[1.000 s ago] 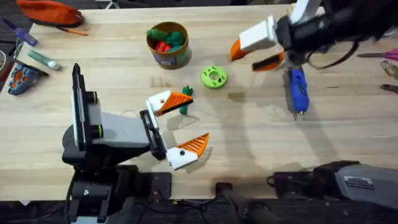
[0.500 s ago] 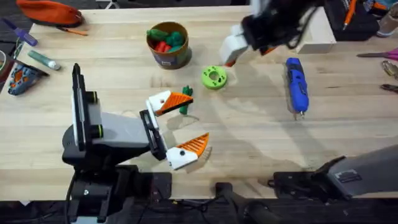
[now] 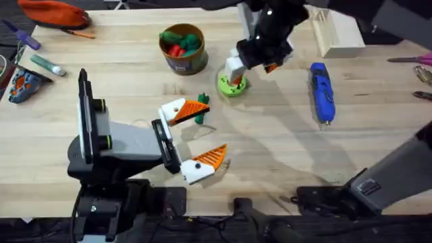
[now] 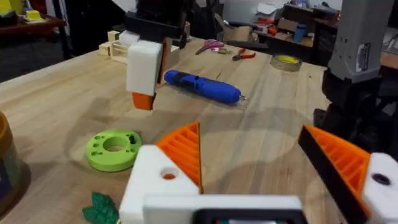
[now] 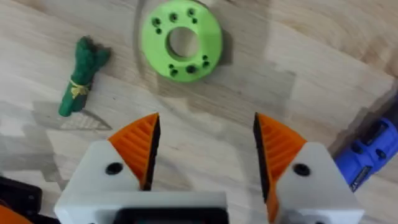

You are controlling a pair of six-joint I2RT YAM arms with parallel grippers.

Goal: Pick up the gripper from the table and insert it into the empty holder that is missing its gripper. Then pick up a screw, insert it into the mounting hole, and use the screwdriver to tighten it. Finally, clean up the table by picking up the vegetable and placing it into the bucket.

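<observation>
A: Nearest the arms' bases, we see the left pincer (image 3: 191, 140) lying low over the table (image 3: 283, 162), its two orange-padded fingers spread wide and holding nothing.

B: Agreed. We find the vegetable (image 3: 201, 108) right by its far finger, at about one o'clock from the pincer, lying flat on the wood. In the right wrist view we make out its leafy end and a yellow band on it (image 5: 81, 85).

A: Farther out, we see the lime-green disc (image 3: 232, 84) with holes, at about one o'clock from the vegetable. The right pincer (image 3: 251, 62) hangs above it, and in its own wrist view (image 5: 205, 155) the fingers stand well apart, gripping nothing, with the disc (image 5: 181, 40) beyond them.

B: From the left wrist view we see that pincer (image 4: 144, 68) clear of the table, above and just behind the disc (image 4: 115, 149).

A: The screwdriver (image 3: 322, 92) lies flat at three o'clock from the disc, well apart from it, metal tip pointing toward the bases.

B: Farther back, we see the bucket (image 3: 182, 48) at about ten o'clock from the disc, upright, with red and green toy pieces inside. A pale wooden box (image 3: 341, 32) sits at the far edge, at roughly one o'clock from the screwdriver.
</observation>
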